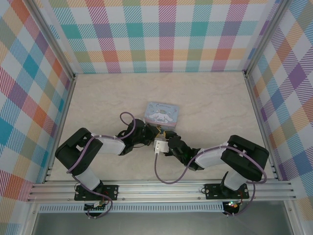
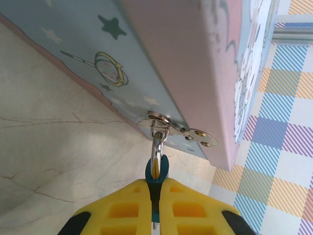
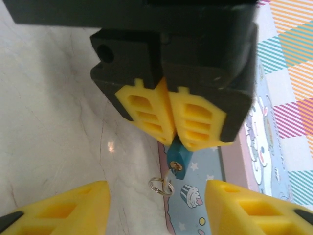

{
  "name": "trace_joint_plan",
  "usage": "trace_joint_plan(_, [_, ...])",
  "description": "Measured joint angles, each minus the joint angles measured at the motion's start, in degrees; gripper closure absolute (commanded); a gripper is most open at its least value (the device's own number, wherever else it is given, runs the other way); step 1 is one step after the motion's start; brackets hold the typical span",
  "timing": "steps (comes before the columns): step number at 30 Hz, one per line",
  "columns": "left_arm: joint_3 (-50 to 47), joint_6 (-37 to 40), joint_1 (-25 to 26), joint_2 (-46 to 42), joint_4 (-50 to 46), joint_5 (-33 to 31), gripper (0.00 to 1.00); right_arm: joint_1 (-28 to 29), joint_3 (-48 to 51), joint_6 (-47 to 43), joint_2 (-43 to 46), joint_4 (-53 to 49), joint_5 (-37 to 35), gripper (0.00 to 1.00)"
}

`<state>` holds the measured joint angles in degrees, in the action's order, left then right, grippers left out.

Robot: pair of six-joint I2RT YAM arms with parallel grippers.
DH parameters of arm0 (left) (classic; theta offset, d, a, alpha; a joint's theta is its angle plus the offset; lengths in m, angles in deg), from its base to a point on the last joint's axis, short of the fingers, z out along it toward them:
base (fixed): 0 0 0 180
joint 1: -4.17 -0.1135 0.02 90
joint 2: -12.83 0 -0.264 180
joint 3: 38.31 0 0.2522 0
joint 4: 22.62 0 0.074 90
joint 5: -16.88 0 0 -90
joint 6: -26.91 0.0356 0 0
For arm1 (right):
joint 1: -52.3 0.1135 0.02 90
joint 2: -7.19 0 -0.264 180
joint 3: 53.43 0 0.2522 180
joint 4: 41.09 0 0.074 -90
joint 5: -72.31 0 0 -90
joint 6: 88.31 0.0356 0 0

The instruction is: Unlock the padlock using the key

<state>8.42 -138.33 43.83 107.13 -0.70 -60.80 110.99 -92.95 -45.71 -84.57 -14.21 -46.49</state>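
— Where do we have the tin?
— The pale blue cartoon tin sits about mid-table, well off every corner. Its printed lid faces up and is shut, so we cannot see what it holds.
— And the padlock?
— The padlock hangs at the tin's wall that faces our arms, its thin shackle threaded through the metal hasp. Our left gripper has its yellow fingers closed on the bluish body from both sides, pinching it.
— The key?
— In our right wrist view the key sticks out of the padlock's brass-coloured end, with a small wire ring dangling from it. We cannot tell how deep it sits.
— Our right gripper?
— The right gripper has its jaws spread wide, one yellow finger to each side of the ring. As far as we can see, it touches neither the key nor the padlock.
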Motion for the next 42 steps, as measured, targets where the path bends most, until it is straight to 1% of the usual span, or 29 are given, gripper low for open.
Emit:
trace_joint_plan(5, [0.74, 0.00, 0.00, -0.33, -1.44, -0.02, 0.91, -1.42, 0.00, -0.07, -1.42, 3.10, 0.37, 0.59])
trace_joint_plan(18, [0.96, 0.00, 0.00, -0.76, -2.40, -0.26, 0.91, -1.73, 0.00, 0.33, -2.12, 5.18, 0.98, 0.88])
trace_joint_plan(25, [0.96, 0.00, 0.00, -0.81, -2.56, -0.94, 0.91, -1.73, -0.02, 0.37, -3.08, 6.19, 0.55, 1.00])
trace_joint_plan(30, [1.03, -0.09, -0.02, -0.83, -2.51, -1.33, 0.91, -1.68, -0.24, 0.50, -3.45, 6.91, -0.44, 1.00])
trace_joint_plan(35, [1.07, -0.42, -0.04, -1.11, -2.34, -2.14, 0.91, -1.66, -1.62, 2.51, -3.45, 5.35, -1.33, 1.00])
trace_joint_plan(38, [1.07, -0.44, -0.11, -1.40, -2.34, -2.71, 0.91, -1.62, -2.67, 4.22, -3.45, 4.13, -1.73, 1.00])
trace_joint_plan(42, [1.07, -0.46, -0.20, -1.57, -2.34, -3.41, 0.91, -1.62, -4.02, 9.68, -3.32, 1.66, -2.03, 1.00])
